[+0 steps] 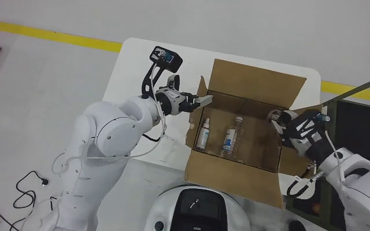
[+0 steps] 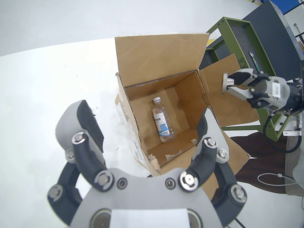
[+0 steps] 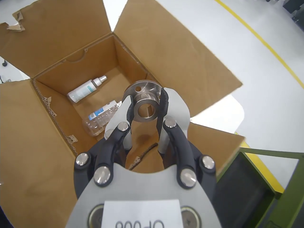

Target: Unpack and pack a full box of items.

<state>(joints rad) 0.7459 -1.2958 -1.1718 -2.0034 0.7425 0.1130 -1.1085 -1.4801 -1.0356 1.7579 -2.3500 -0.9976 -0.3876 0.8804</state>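
The cardboard box (image 1: 243, 156) stands open on the right part of the white table (image 1: 139, 69), all 4 flaps folded outward. 2 bottles lie on its floor in the left half, side by side with their caps toward the far side. A white spray bottle (image 1: 203, 134) lies near the left wall, and a clear plastic bottle (image 1: 231, 138) with a blue-and-white label lies just right of it.

The right gripper (image 3: 146, 100) hangs over the right side of the box's opening. Its 2 fingers are clamped on a metal flanged bushing (image 3: 143, 87). The dark pads press the round hub from opposite sides. The wider flange, which has a small hole in it, sits just beyond the fingertips, and the bore faces the wrist camera. The bushing is held above the box floor, apart from both bottles and to their right.

The left gripper (image 1: 202, 100) is at the box's left rim, beside the left flap. Its fingers (image 2: 86, 110) are spread wide apart with nothing between them.

To the right of the table stands a green metal cart (image 2: 237, 31) with a wrench (image 2: 253, 60) lying on its dark shelf.
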